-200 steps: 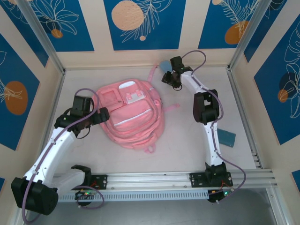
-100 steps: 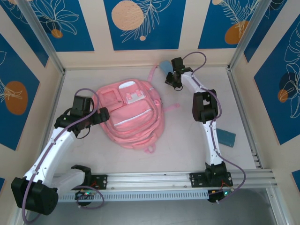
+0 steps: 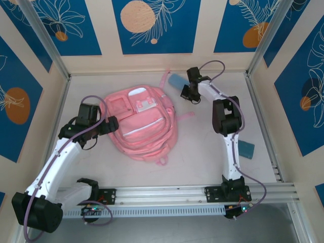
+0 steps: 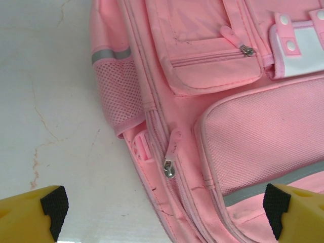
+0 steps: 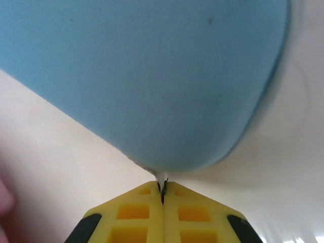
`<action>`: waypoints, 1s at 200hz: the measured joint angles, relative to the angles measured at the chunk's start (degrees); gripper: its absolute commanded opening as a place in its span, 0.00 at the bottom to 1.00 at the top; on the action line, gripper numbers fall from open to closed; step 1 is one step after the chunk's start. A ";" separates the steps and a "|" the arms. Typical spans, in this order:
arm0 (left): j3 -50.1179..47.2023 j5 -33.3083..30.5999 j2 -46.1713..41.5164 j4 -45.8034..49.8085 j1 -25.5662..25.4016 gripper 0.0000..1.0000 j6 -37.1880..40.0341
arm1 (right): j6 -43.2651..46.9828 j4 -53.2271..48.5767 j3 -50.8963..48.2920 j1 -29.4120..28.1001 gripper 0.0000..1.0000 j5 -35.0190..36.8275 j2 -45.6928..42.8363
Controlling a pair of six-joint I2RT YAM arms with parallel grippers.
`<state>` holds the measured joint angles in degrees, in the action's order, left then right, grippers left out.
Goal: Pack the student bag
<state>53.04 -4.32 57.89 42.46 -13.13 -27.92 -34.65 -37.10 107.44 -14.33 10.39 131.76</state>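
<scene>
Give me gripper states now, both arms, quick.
Left gripper: open, holding nothing, over the pink backpack.
Right gripper: shut, pinching a small white tab at the edge of the light-blue pencil case.

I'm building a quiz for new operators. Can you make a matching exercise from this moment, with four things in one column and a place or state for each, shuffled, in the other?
Things:
1. student bag
2. light-blue pencil case
3. teal block
4. left gripper

Places or states:
A. by the far wall, its edge pinched by the right gripper
B. jaws wide open above a pink zipper
C. lying flat mid-table, pink
D. near the table's right edge, beside the right arm

Pairs: 1-C, 2-A, 3-D, 4-B
</scene>
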 measured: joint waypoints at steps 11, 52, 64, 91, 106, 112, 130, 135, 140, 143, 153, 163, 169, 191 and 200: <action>0.02 0.72 -0.02 0.00 0.00 1.00 0.02 | -0.20 0.37 -6.95 -0.37 0.00 0.11 -5.33; 0.26 3.10 0.00 -0.02 0.00 1.00 1.07 | -2.40 0.35 -30.05 -3.13 0.00 1.07 -25.53; 0.28 3.69 0.00 -0.04 0.00 1.00 1.29 | -3.74 0.22 -36.30 -4.33 0.00 1.66 -30.77; 0.28 5.11 0.26 -0.17 0.00 1.00 1.33 | -7.56 -1.73 -47.50 -8.26 0.00 3.43 -39.93; 0.28 5.92 0.57 -0.57 0.00 1.00 1.31 | -10.08 -3.72 -51.43 -11.10 0.00 4.39 -43.69; 0.28 6.25 0.66 -0.76 0.00 1.00 1.31 | -11.19 -4.46 -52.76 -12.31 0.03 4.59 -45.18; 0.28 7.21 0.83 -1.49 -0.02 1.00 1.31 | -13.51 -6.71 -54.80 -15.17 0.31 4.50 -48.65; 0.28 7.45 0.83 -1.60 0.00 1.00 1.31 | -14.43 -7.30 -54.84 -15.56 0.39 4.44 -49.27; 0.28 7.67 0.83 -1.73 -0.02 1.00 1.31 | -14.32 -7.69 -54.84 -15.85 0.46 4.46 -49.88; 0.28 7.80 0.83 -1.77 -0.02 1.00 1.31 | -14.62 -7.85 -54.84 -15.96 0.50 4.42 -50.23; 0.28 8.22 0.83 -1.99 -0.02 1.00 1.31 | -14.01 -8.50 -54.60 -16.11 0.61 4.55 -51.08; 0.28 8.72 0.83 -2.29 -0.07 1.00 1.31 | -13.42 -9.44 -53.88 -16.09 0.73 4.98 -51.43; 0.28 8.94 0.83 -2.45 -0.11 1.00 1.33 | -12.39 -9.92 -53.27 -16.09 0.78 5.55 -51.43; 0.28 10.08 0.83 -2.58 -0.26 1.00 1.49 | -6.88 -10.49 -51.15 -15.61 0.90 7.10 -50.86; 0.28 10.43 0.83 -2.58 -0.52 1.00 1.49 | -4.42 -10.51 -50.12 -15.17 0.93 7.67 -49.79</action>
<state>53.32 6.11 58.72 39.88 -13.65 -26.44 -39.07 -47.62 57.32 -29.50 18.06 81.97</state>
